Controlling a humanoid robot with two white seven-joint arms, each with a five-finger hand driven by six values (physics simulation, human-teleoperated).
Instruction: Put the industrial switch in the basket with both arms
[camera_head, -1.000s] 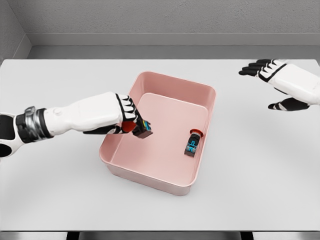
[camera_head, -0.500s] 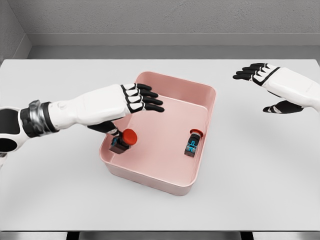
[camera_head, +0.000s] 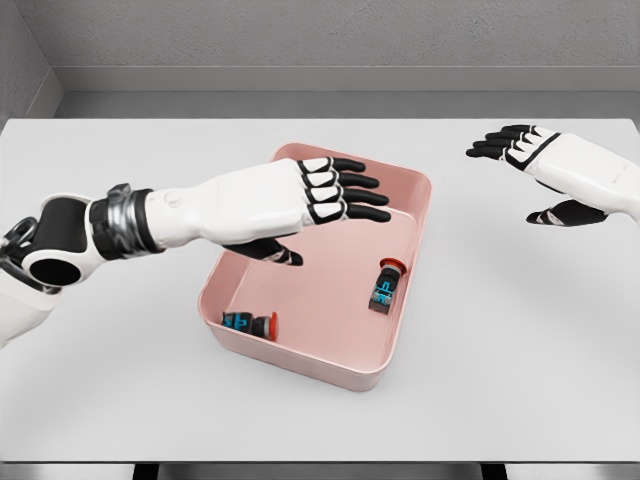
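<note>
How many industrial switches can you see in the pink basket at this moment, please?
2. One black industrial switch with a red button lies on its side in the near-left corner of the pink plastic basket; the other switch lies against the right wall. None appears hidden.

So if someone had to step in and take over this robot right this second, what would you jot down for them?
Left robot hand: open, fingers spread, holding nothing, stretched over the pink basket.
Right robot hand: open and empty, above the table to the right of the basket.
Switches: one with a red button lies on its side in the basket's near left corner; the other sits against the right wall inside the basket.
Done: both switches are in the basket, neither is being held.
Left: nothing to place; probably just draw the left arm back clear of the basket.
</note>
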